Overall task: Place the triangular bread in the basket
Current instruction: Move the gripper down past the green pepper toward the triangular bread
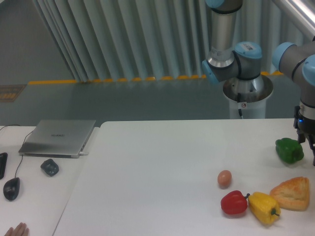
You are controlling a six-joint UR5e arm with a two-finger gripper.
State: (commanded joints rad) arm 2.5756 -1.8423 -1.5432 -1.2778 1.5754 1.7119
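Triangular bread (292, 192) flat on worktop (162, 172), touching or just beside yellow bell pepper (263, 207) on pepper's right. Red bell pepper (234, 203) just left of yellow one; egg (224, 178) beyond red one; green bell pepper (289, 150) well behind bread. Hand (309, 140) at frame's right edge, beside green pepper, above and behind bread, mostly cropped: open. Nothing seen held. Basket not in view.

Step judged: approach and grasp. Advised: descent from above, fingers placed across wedge's narrower span, far side from yellow pepper favoured so pepper not nudged. Flat crust: low grip needed, slip likely if pinched shallow.
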